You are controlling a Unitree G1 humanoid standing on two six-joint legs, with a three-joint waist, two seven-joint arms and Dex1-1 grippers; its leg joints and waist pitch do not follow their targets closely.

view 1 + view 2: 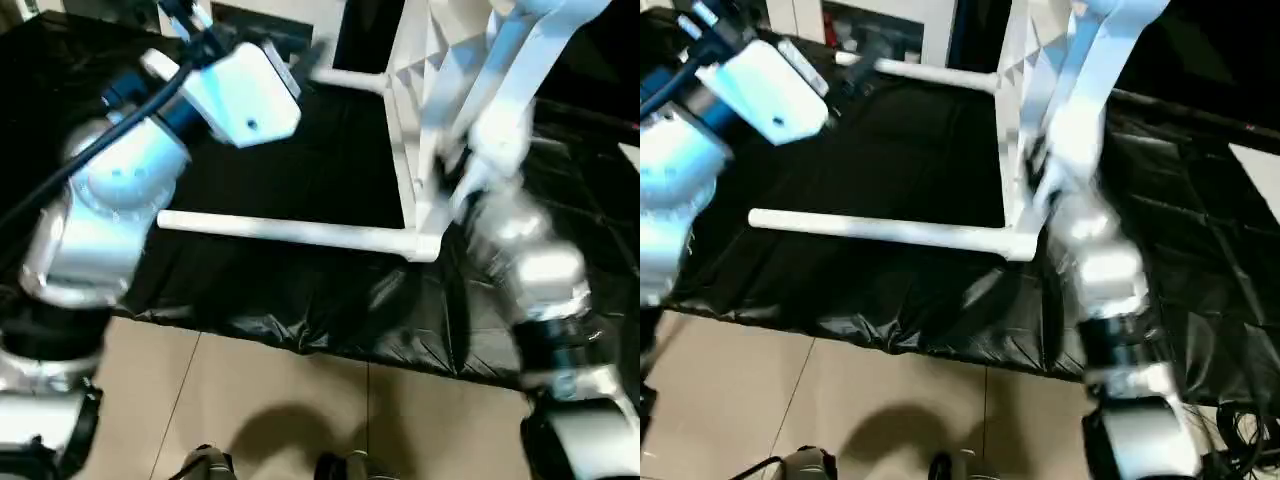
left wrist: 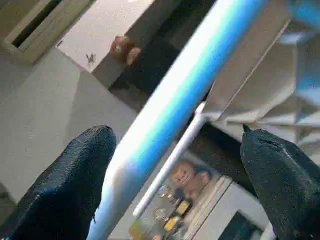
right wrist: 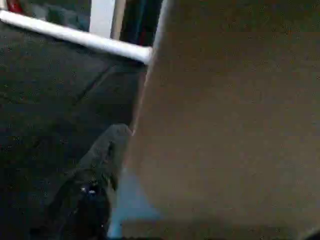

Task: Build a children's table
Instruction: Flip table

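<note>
Over on my left, my left gripper is spread wide open, the two black fingers standing well apart with one of the white tube legs running diagonally through the gap between them. Not clamped on it, the leg just passes between. From the head camera you mostly see my silver left forearm and the white wrist block raised over the black sheet that covers the work surface.

Middle of the scene: the children's table is tipped up on its edge on that black sheet, ribbed underside facing my left. Two legs are plugged into its corner sockets and stick out level toward my left, a near one low over the sheet and a far one further back.

On my right, my right arm comes up against the near lower corner of the tabletop. The right wrist camera has a dark finger just beside the flat face of the top, with the far leg in the background. Honestly can't tell whether that gripper is pinching the edge or just parked next to it.

Beige tile floor below the sheet's front edge.
</note>
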